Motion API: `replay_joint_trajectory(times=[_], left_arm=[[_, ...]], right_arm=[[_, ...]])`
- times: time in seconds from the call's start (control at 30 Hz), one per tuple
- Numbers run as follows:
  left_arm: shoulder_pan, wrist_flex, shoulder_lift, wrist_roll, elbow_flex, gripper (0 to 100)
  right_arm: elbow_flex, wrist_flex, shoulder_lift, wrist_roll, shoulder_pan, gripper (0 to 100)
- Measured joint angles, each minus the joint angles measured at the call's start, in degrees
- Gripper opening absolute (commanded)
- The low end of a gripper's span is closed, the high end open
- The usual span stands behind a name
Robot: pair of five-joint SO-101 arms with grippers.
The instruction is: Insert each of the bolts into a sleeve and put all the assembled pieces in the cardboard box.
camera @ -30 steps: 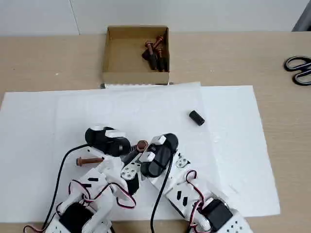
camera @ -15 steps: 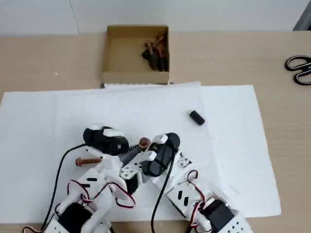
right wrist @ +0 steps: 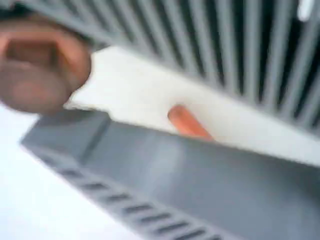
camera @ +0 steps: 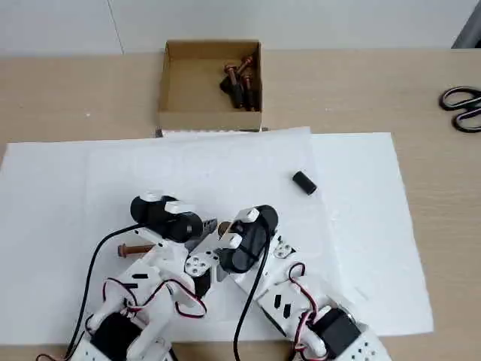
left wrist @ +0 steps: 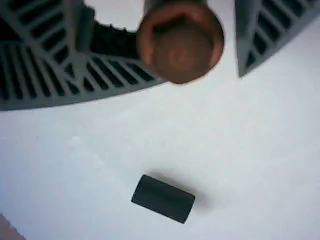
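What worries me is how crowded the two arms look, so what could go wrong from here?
The left gripper and right gripper sit close together around one bolt; they might collide or knock it away. The sleeve lies loose on its side and could roll if nudged. A second bolt lies beside the left arm and might get swept away.

cardboard box point(camera: 192, 84) behind paper point(camera: 113, 173) | sleeve point(camera: 304, 182) on paper | bolt point(camera: 134, 249) left of it

**Bolt head nearly covered**

In the high view, the round copper-coloured bolt head point(camera: 222, 226), clearly exposed between the two arms half a second ago, is now almost hidden, as the left arm point(camera: 167, 218) is shifted slightly toward the right arm point(camera: 252, 235).
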Motion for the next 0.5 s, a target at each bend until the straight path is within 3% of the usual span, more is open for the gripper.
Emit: replay_joint_trajectory(times=[0.5], left_arm=[[-0.1,1.1,0.5,-0.2,-3.6,20]], right_arm=[[0.3,-1.2,-0.3,-0.1,0.0,0.3]])
